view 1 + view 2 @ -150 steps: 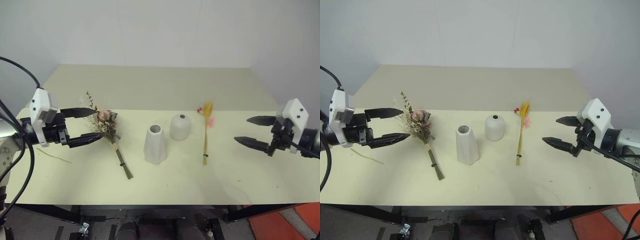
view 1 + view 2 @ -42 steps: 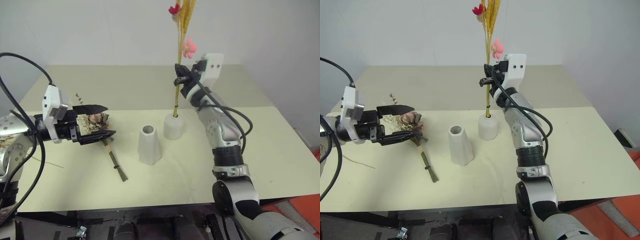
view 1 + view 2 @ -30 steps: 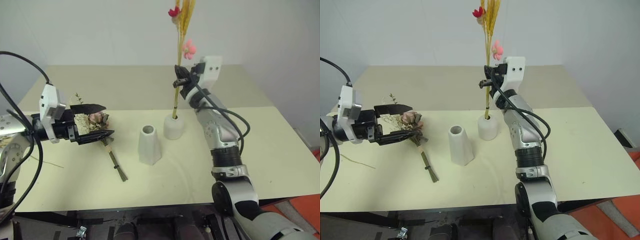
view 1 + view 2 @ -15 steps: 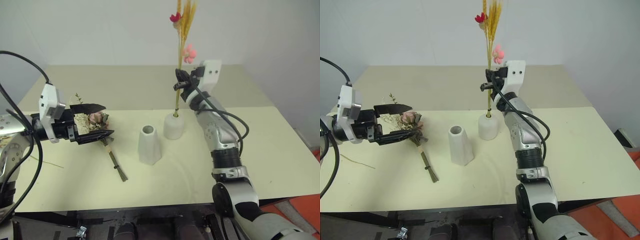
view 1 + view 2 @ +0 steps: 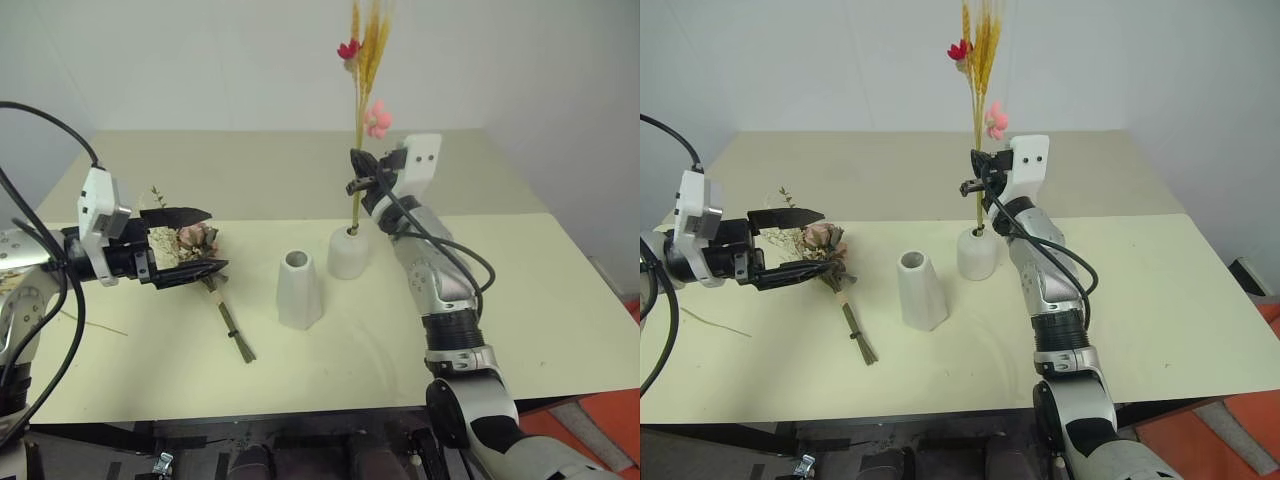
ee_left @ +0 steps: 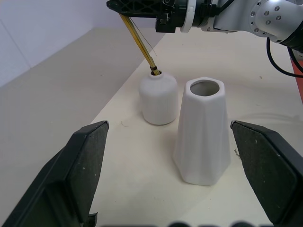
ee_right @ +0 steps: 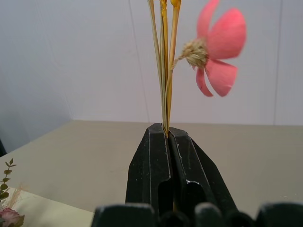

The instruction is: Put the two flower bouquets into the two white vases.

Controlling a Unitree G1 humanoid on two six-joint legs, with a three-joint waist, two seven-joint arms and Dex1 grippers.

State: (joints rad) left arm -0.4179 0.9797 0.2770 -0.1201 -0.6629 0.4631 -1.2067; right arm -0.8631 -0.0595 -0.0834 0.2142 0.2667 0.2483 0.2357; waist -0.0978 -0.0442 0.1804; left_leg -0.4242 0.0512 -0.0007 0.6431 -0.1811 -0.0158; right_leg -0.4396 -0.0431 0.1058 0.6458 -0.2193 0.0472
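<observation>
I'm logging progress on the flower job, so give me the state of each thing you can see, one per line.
Wheat-stalk bouquet: upright, stems in rounded vase, pinched by right gripper.
Rounded vase: upright, holding stems.
Faceted vase: upright, empty.
Rose bouquet: lying on table.
Left gripper: open and empty.

A pale yellow-cream table point(image 5: 560, 300) is seen against a white wall point(image 5: 200, 60). Both vases, the faceted one point(image 5: 299, 290) and the rounded one point(image 5: 347, 254), are plain matte white. Golden-yellow stalks point(image 5: 362, 90) are topped with one red bloom point(image 5: 348, 49) and one pink bloom point(image 5: 377, 119). Dusty-pink roses point(image 5: 197, 238) are shown on green stems point(image 5: 232, 330).
</observation>
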